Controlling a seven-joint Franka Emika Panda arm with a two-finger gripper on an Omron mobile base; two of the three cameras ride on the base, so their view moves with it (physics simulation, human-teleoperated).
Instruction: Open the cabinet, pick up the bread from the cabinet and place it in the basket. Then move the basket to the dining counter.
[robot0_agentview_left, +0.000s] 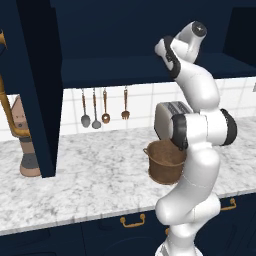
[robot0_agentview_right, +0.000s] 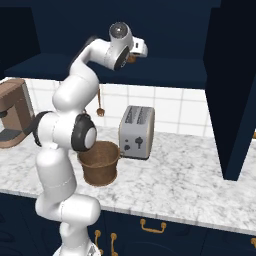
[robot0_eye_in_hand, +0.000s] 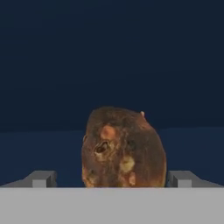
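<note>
Bread (robot0_eye_in_hand: 124, 148) sits on the dark navy shelf inside the cabinet (robot0_agentview_left: 125, 70), straight ahead of my gripper (robot0_eye_in_hand: 112, 178) and between my two fingertips (robot0_eye_in_hand: 41, 179), which stand wide apart on either side of it; I cannot tell whether either one touches the crust. Its golden-brown lump looks rounded and chunky, with a dark dimple on the near face. My hand is reached up into the open cabinet, whose doors hang open at the far left and right. Below on the marble worktop (robot0_agentview_left: 90, 185), the woven basket (robot0_agentview_right: 100, 162) stands near the front edge, just beside the silver toaster (robot0_agentview_right: 136, 132). Utensils (robot0_agentview_left: 95, 107) hang on the tiled wall behind.
</note>
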